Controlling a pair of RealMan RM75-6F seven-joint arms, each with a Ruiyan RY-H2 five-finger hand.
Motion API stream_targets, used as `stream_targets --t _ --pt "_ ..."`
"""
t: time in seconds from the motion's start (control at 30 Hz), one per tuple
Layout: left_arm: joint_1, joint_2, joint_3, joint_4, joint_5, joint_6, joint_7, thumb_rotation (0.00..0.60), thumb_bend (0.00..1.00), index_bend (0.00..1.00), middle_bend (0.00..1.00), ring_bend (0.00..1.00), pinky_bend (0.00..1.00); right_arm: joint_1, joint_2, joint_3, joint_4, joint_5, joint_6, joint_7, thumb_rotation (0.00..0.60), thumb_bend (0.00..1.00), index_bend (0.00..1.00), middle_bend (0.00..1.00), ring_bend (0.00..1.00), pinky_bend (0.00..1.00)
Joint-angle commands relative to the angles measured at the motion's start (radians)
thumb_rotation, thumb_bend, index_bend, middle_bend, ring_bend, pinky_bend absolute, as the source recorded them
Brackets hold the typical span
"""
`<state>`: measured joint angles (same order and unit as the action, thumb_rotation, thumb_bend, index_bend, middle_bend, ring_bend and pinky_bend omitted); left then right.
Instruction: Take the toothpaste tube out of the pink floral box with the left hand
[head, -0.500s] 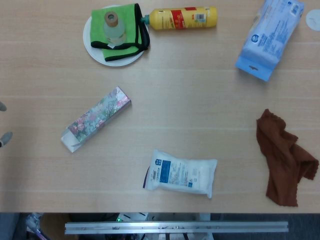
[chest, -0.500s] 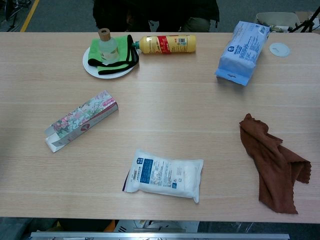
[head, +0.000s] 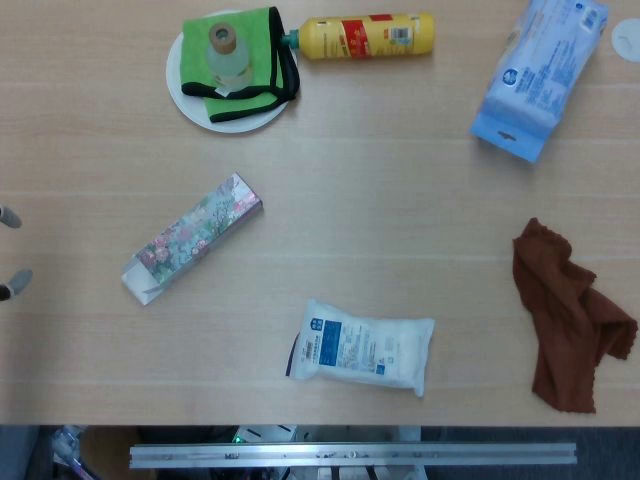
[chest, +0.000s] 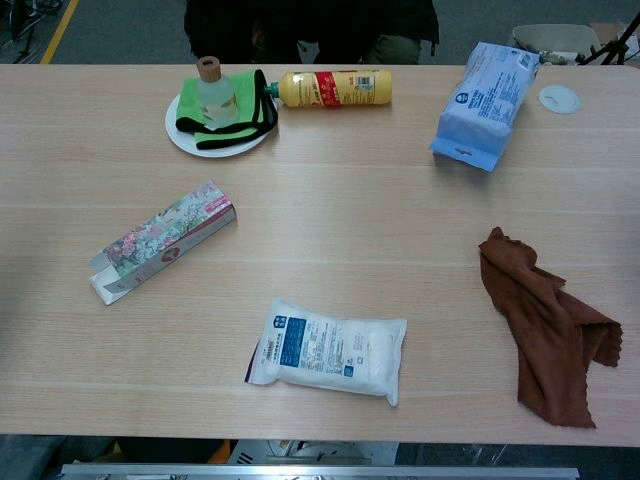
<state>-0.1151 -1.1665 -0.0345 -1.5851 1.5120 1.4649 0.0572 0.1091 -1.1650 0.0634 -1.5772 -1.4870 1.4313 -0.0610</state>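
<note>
Peeking in at the far left edge of the head view, two grey fingertips (head: 14, 283) of my left hand (head: 9, 250) are all I can see of it; they sit one above the other with bare table between them, touching nothing, though whether the whole hand is spread or curled I cannot tell. The chest view does not catch that hand, and my right hand appears in neither view.

Just to the right of those fingertips, well apart from them, the pink floral box (head: 191, 239) lies flat on the wooden table (head: 400, 200), set diagonally, with its lower left end open and its flap splayed out. The toothpaste tube itself is hidden from me; I cannot make it out at the open end.

Further back and slightly right, a white plate (head: 185, 95) carries a folded green cloth (head: 255, 55) with black trim and a small clear bottle (head: 224, 52) with a cork-coloured cap standing on it. Touching the cloth's right edge, a yellow bottle (head: 365, 36) with a red label lies on its side.

Nearer my edge, right of the box, a white soft pack (head: 365, 345) with blue print lies flat. At the back right rests a blue wipes pack (head: 542, 72), and near the right edge a brown cloth (head: 568, 318) lies crumpled.
</note>
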Motion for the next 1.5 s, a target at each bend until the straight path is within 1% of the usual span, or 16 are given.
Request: stream_targets --t 0.03,0.4,0.63,0.9,1.13,1.3,1.5 --pt "-0.002 -0.002 0.003 -0.008 0.003 -0.004 0.009 0.600 0.01 0.44 0.41 0.42 0.54 0.002 -0.001 0.000 0.003 -0.002 -0.001 0.003 0.600 0.31 0.43 0.40 0.28 0.44" --pt "-0.010 -0.037 0.020 -0.027 0.028 -0.016 0.041 0.600 0.01 0.43 0.41 0.42 0.54 0.011 -0.002 0.020 -0.003 -0.031 0.036 0.026 0.600 0.31 0.43 0.40 0.28 0.44" --pt "-0.028 -0.066 0.025 -0.047 0.062 -0.023 0.045 0.600 0.01 0.41 0.40 0.42 0.54 0.024 0.004 0.038 -0.024 -0.020 0.033 0.019 0.600 0.31 0.43 0.40 0.28 0.44" --pt "-0.051 -0.113 0.041 -0.081 0.103 -0.044 0.050 0.600 0.01 0.38 0.38 0.40 0.53 0.031 0.009 0.057 -0.023 -0.009 0.040 0.054 0.600 0.31 0.43 0.40 0.28 0.43" --pt "-0.064 -0.178 0.049 -0.114 0.098 -0.076 0.098 0.600 0.01 0.33 0.35 0.38 0.53 0.033 0.005 0.066 0.000 0.000 0.043 0.101 0.600 0.31 0.43 0.40 0.28 0.41" --pt "-0.079 -0.222 0.046 -0.126 0.069 -0.114 0.144 0.600 0.01 0.33 0.35 0.38 0.53 0.031 0.003 0.066 0.016 0.004 0.046 0.127 0.600 0.31 0.43 0.40 0.28 0.41" --pt "-0.096 -0.292 0.028 -0.117 0.021 -0.147 0.212 0.600 0.01 0.33 0.35 0.38 0.53 0.025 -0.002 0.068 0.034 0.010 0.054 0.159 0.600 0.31 0.43 0.40 0.28 0.41"
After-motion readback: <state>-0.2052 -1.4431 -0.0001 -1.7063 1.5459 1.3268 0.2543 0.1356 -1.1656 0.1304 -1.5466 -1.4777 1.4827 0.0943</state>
